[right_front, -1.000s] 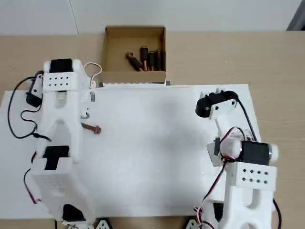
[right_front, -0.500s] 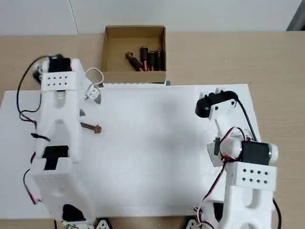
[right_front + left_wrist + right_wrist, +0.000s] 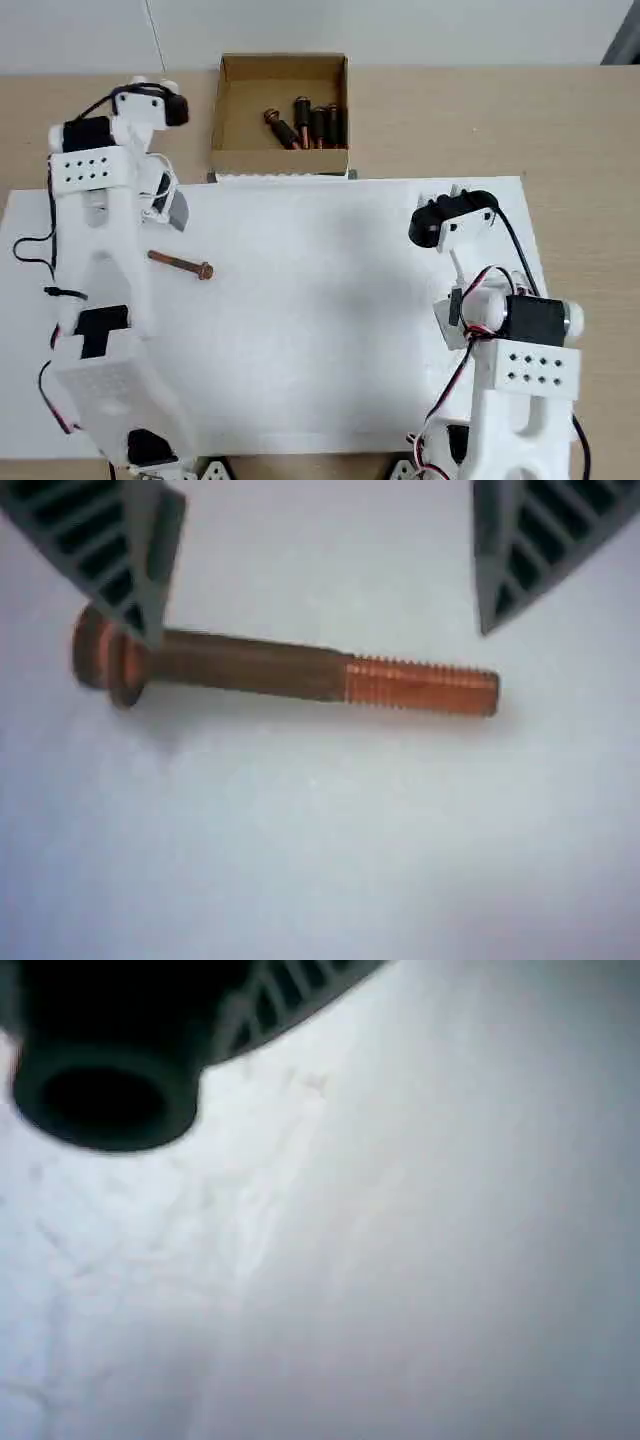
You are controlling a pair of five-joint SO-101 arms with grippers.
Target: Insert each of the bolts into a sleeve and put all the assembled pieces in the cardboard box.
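A light wooden table carries a large white sheet over its middle, an open cardboard box at the sheet's far edge, and one copper-coloured bolt lying flat on the sheet's left part.

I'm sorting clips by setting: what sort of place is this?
Probably a robotics lab bench: two white arms at a wooden table with a white sheet, a loose bolt, a sleeve in the right gripper, and a cardboard box of parts.
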